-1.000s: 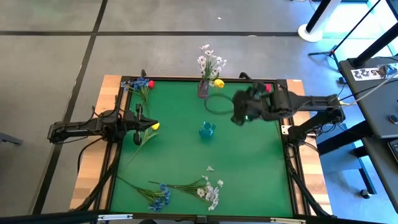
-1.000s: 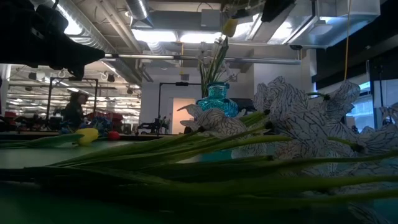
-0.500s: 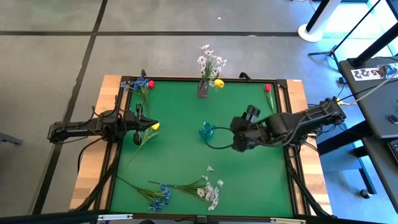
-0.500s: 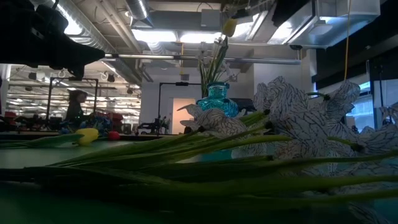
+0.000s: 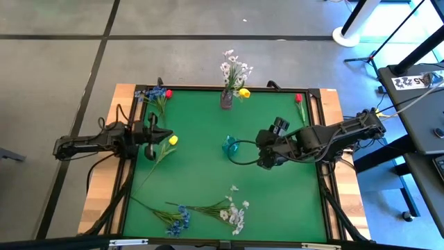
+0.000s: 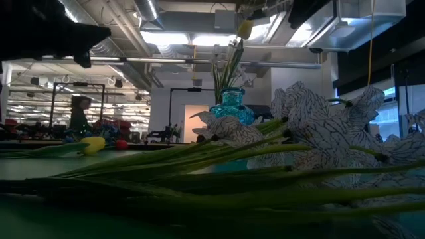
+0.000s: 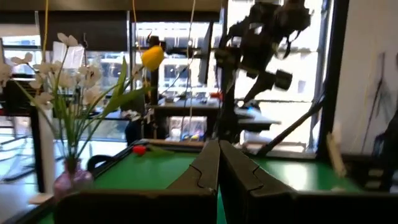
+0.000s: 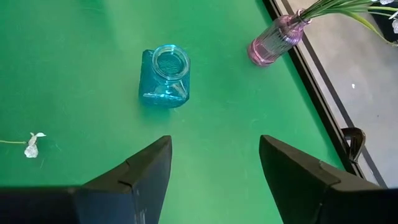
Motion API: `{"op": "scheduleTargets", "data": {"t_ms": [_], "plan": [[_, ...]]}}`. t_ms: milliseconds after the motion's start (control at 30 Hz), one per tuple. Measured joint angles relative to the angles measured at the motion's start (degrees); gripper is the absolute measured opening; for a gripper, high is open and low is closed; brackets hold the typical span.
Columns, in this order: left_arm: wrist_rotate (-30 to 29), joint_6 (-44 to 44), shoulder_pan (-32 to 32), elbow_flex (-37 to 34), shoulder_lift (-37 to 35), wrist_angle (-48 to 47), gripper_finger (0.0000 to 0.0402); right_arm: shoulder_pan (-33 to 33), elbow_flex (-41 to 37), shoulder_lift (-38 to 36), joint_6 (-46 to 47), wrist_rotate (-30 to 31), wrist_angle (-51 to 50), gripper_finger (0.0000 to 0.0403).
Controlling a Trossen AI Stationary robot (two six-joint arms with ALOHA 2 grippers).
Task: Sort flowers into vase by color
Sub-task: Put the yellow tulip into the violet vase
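My left gripper (image 5: 159,135) (image 7: 217,165) hovers shut and empty at the table's left side, just by the yellow tulip bud (image 5: 172,140), which lies flat with its stem running toward the near left. My right gripper (image 5: 259,157) (image 8: 214,149) is open above the table, just right of the empty blue glass vase (image 5: 231,146) (image 8: 165,78). The pink vase (image 5: 227,99) (image 8: 273,42) at the far edge holds white sprays and a yellow bud. A red bud (image 5: 300,101) lies far right. Blue blooms with a red bud (image 5: 158,94) lie far left. Blue and white sprays (image 5: 208,212) lie near the front edge.
A dark cable loop (image 5: 241,158) hangs from the right arm beside the blue vase. One white blossom (image 8: 30,144) of the front spray lies on the green mat. In the low view, white sprays (image 6: 319,133) fill the foreground. Wooden rim (image 5: 125,94) frames the mat.
My right arm swung from the far edge by the pink vase toward the near side, stopping right of the blue vase, then held still. My left gripper rose a little above the yellow tulip, which stayed in place.
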Motion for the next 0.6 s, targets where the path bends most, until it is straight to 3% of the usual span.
{"op": "scheduleTargets", "data": {"t_ms": [167,400,600], "plan": [[2.47,-4.47,0.0,0.0,0.0,1.14,0.0,0.0,0.0,0.0,0.08,0.0,0.11,0.0243],[5.61,-9.05,-1.12,0.0,0.7,10.09,0.0,0.0,0.0,0.0,-0.09,0.0,0.11,0.0243],[2.5,-9.21,-4.77,0.0,7.4,12.07,0.0,0.0,0.02,0.0,-1.54,0.0,0.11,0.0243]]}}
